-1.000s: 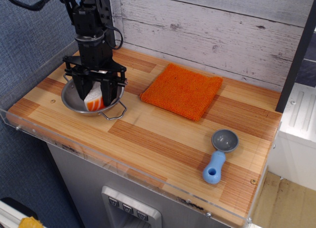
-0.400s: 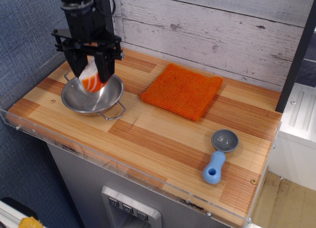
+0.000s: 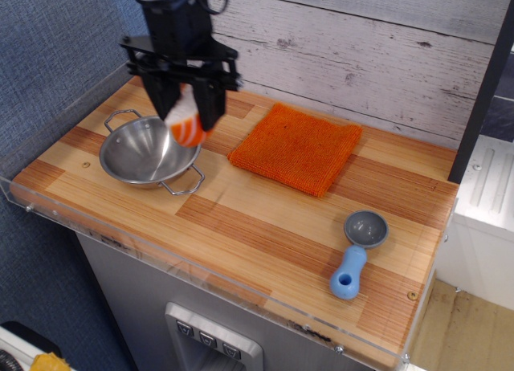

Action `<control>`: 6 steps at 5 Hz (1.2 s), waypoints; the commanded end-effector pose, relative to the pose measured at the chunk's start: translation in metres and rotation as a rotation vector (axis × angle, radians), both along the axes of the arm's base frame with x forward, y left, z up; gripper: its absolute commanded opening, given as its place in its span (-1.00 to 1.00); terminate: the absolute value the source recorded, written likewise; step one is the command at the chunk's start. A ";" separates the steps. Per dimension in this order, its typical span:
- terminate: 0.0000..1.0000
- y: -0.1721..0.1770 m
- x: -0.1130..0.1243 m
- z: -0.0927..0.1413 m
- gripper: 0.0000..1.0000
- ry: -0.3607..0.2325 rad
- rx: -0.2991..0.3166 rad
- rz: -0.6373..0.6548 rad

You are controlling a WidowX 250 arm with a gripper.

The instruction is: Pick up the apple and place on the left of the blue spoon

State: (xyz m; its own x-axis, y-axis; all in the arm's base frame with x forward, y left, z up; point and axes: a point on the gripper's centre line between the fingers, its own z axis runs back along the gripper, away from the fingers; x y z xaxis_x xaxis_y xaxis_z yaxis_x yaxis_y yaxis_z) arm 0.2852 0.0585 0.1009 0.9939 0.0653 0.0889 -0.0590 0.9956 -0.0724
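You can see the apple point(image 3: 188, 124) up in the air, a small orange wedge with pale stripes and a white side. It hangs over the right edge of the steel bowl point(image 3: 144, 148), not touching it. The claw point(image 3: 187, 120) is squeezed onto the apple, with one black finger point(image 3: 167, 106) on its left and another on its right. The black arm goes up from there and out of the top of the picture.

The steel bowl sits at the left end of the wooden table point(image 3: 265, 226). It is shiny, has two thin wire handles, and you can see its bare bottom.

To the right of the bowl lies the orange knitted cloth point(image 3: 297, 147), flat and square, near the back wall. The apple hangs between the bowl and this cloth, near the cloth's left corner.

The blue spoon point(image 3: 355, 254) lies well apart from the apple, down at the front right of the table. Its round grey bowl points toward the back, and its chunky light-blue handle points toward the front edge. Bare wood shows on the left of the spoon.

The back wall point(image 3: 361, 50) is made of pale wooden boards.
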 end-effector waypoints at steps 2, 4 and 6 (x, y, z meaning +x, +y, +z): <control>-1.00 -0.056 -0.012 0.002 -1.00 -0.029 0.008 -0.099; -1.00 -0.067 -0.026 -0.026 -1.00 0.027 0.028 -0.126; -1.00 -0.071 -0.028 -0.056 -1.00 0.062 0.053 -0.113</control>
State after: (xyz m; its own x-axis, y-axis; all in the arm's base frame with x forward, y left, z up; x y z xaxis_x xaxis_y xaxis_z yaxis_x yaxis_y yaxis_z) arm 0.2580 -0.0129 0.0364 0.9992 -0.0409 0.0017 0.0409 0.9990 -0.0187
